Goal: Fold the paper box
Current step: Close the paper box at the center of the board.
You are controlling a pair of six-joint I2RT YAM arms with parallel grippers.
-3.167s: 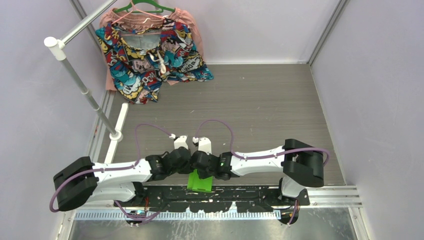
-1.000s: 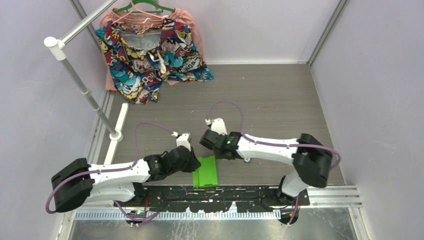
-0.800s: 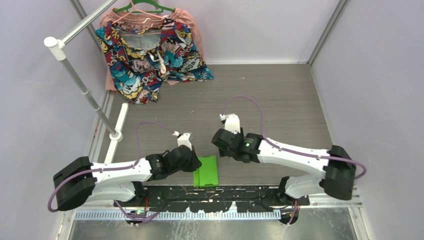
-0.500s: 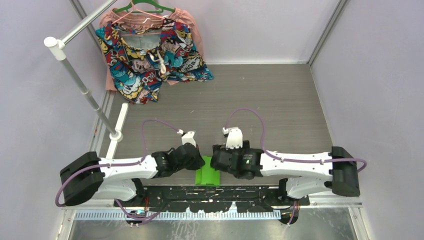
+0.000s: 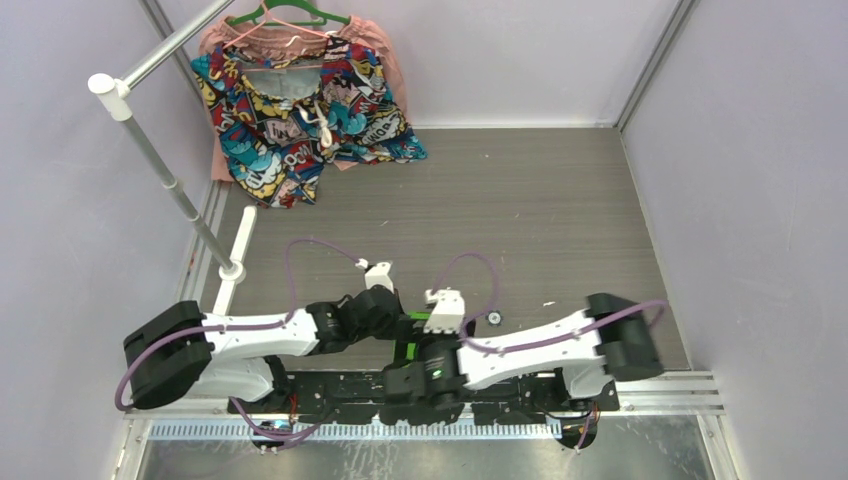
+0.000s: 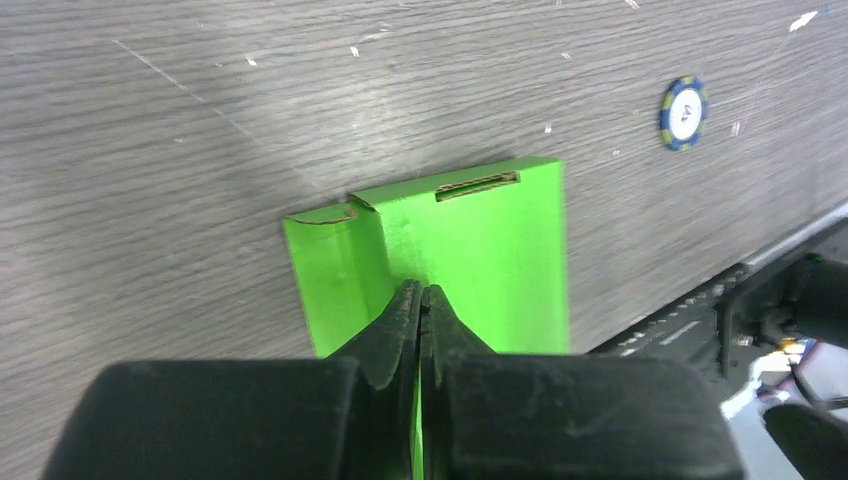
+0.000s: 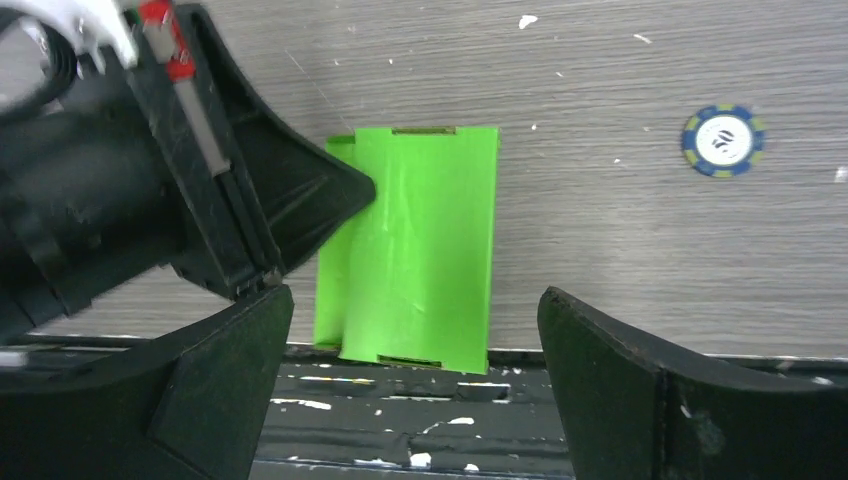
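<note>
- Where the two arms meet at the 6 o'clock edge of the table (image 7: 620,240), the paper box (image 7: 420,240) lies flat on the grey wood-grain surface, its near end just reaching the black rail (image 7: 400,385).
- Left gripper (image 6: 420,292): jaws fully closed, the fingers pressed together. In the left wrist view the tips rest on the green card at the crease between a narrow side panel and the wide panel. Whether any card is nipped between them cannot be told.
- In the right wrist view the same gripper reaches in from 9 o'clock and its tip overlaps the box's 9 o'clock edge.
- Right gripper (image 7: 412,300): jaws spread wide, holding nothing. One finger stands at 7 o'clock of the box and the other at 4 o'clock, both apart from the card.
- Box detail: a slot is cut at the far end of the wide panel, and the narrow panel ends in a small curved notch.
- Poker chip (image 7: 724,140): blue-rimmed with a white centre, on the table at 2 o'clock of the box, well apart from it.
- Patterned garment (image 5: 300,110): on a pink hanger (image 5: 285,15) at 11 o'clock of the table in the top view, beside a white rack pole (image 5: 165,165).
</note>
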